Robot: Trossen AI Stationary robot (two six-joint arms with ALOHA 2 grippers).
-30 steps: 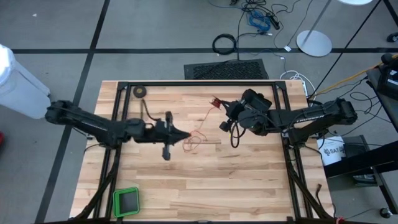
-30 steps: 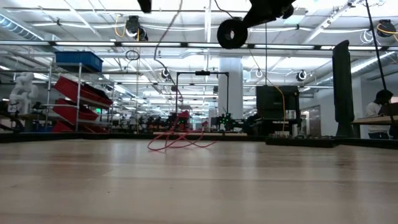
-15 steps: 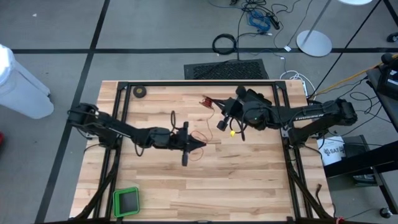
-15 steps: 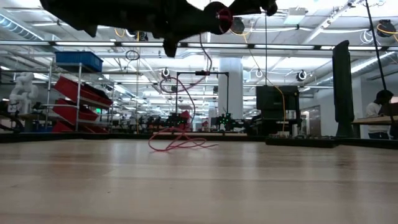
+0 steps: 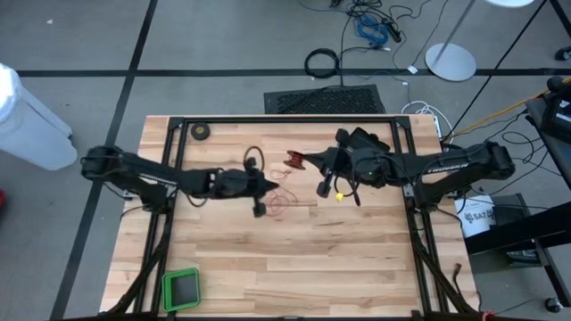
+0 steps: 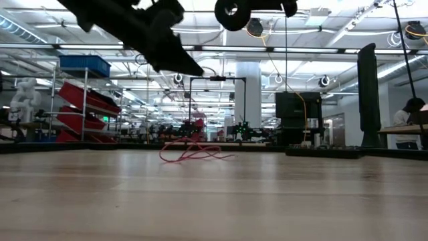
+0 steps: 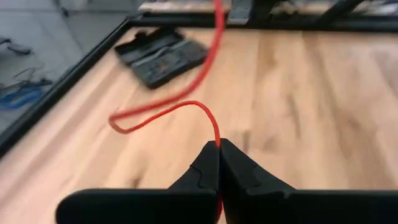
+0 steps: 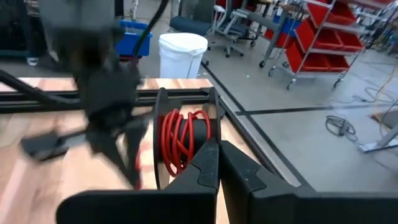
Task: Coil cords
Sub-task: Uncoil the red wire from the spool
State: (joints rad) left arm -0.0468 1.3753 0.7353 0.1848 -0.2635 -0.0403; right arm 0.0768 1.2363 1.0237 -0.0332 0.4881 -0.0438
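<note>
The cord is a thin red wire. Part of it is wound on a small black reel (image 8: 180, 140), which hangs high above the table (image 6: 232, 12). The rest lies in loose loops (image 5: 284, 198) on the wood at mid-table (image 6: 194, 152). My right gripper (image 8: 217, 146) is shut on the reel, right of centre toward the far edge (image 5: 308, 164). My left gripper (image 7: 218, 144) is shut on a free stretch of the wire, just left of the loops (image 5: 269, 185), above the table (image 6: 194, 67). My left gripper pinches one strand of the red wire (image 7: 217, 138) between its fingertips, slanting down toward the table's right. The wire leaves the tips in a slack arc. My right gripper pinches the rim of one reel flange (image 8: 211, 127) between its two fingers. The reel is lifted clear of the table.
A black tape roll (image 5: 201, 132) lies at the far left of the table. A green tray (image 5: 181, 287) sits at the near left corner. A black frame (image 5: 285, 119) runs along the table's far edge and sides.
My left gripper has swung toward the table's right and near side, then back toward the far left, sinking and tipping downward with the wire. My right gripper has turned at the wrist, and the reel has turned about with it.
</note>
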